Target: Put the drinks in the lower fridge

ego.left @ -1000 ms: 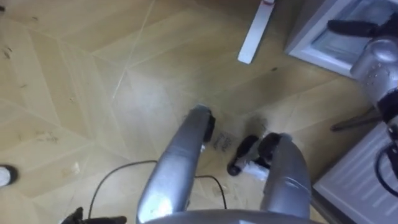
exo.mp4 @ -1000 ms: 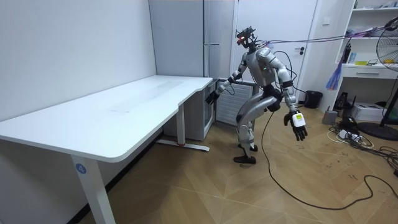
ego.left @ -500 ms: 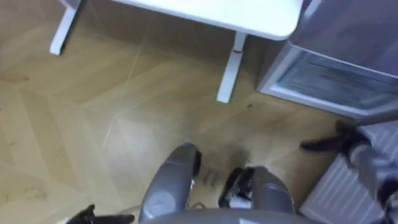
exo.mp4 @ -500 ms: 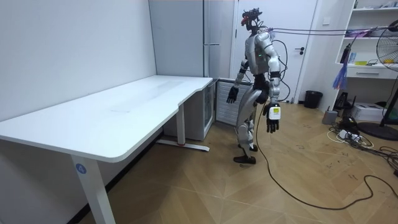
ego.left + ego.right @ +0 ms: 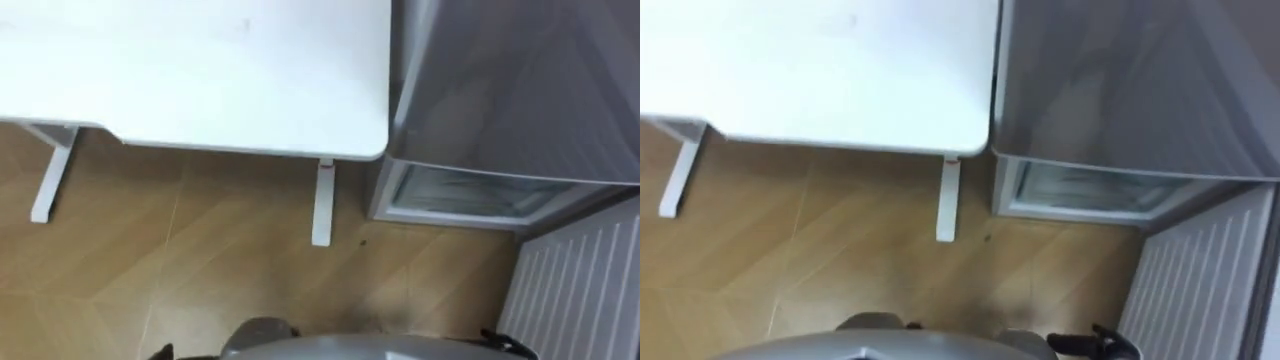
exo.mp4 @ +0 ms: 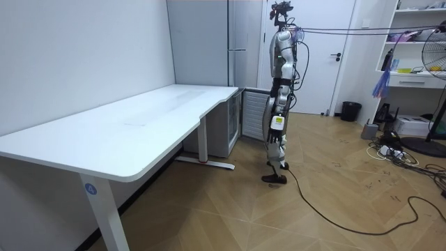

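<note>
The step in hand, as I judge it, is to fetch the drinks; where they are I cannot tell. The lower fridge (image 5: 455, 192) stands open at floor level, just beside the desk's (image 5: 200, 80) end and under a grey upper door (image 5: 510, 80); a white ribbed panel (image 5: 575, 285) at the robot's right is, I take it, its swung-out door. To do this well the robot, upright before desk and fridge, should turn with care, since that panel is near and easy to clip; for the placing it should bend low and pass each drink in upright.

The left robot hand (image 6: 277, 127) hangs at the thigh, fingers relaxed, holding nothing; the right robot hand (image 5: 510, 345) is a dark blur at the lower edge — open, holding nothing.

The desk is white and smooth, on white legs (image 5: 320, 205); the floor (image 5: 200, 270) is pale wood in a herringbone pattern; a white door (image 6: 348, 63) and shelves (image 6: 418, 70) stand at the room view's right.
</note>
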`<state>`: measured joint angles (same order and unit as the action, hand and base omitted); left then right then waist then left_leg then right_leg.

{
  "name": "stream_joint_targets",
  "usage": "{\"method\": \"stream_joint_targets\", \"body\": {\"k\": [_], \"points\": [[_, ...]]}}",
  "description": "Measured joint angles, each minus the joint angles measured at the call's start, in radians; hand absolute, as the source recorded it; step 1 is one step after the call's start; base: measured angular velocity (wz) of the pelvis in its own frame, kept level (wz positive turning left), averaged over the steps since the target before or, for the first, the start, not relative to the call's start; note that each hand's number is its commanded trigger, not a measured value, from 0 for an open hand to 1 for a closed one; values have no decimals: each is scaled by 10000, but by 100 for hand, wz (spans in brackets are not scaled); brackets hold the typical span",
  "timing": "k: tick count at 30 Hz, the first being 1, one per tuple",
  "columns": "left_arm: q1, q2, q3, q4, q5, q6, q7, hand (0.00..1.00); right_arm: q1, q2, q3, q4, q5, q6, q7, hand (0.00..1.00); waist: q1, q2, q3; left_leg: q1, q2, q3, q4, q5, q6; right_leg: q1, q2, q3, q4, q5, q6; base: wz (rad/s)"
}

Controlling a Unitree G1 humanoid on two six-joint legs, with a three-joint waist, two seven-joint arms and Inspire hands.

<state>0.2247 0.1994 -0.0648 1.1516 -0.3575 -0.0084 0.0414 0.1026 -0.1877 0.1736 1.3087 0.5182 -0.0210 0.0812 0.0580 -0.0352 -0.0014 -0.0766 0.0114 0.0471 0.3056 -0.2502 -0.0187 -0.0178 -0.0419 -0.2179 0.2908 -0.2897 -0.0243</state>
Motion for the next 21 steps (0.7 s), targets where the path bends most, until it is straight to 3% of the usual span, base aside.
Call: {"method": "stream_joint_targets", "body": {"k": [7,12,21], "points": [[-11,-285,1000,-357,815,16,171,0,86,128,-695,87,-137,245,347,0,-203,-18,117,1111,-41,74,-771,-1,2,1069,118,319,-972,385,157,-14],[-210,-295,1302,-346,1992,162,63,0,99,185,-1185,110,-505,418,648,0,-275,-30,97,1285,-76,46,-976,10,20,1080,120,550,-1088,461,209,-16],[-370,-398,1651,-295,2425,277,-66,0,159,252,-1607,220,-642,445,825,0,-384,7,106,1539,-84,61,-1119,23,42,1244,148,794,-1282,549,239,-9]]}}
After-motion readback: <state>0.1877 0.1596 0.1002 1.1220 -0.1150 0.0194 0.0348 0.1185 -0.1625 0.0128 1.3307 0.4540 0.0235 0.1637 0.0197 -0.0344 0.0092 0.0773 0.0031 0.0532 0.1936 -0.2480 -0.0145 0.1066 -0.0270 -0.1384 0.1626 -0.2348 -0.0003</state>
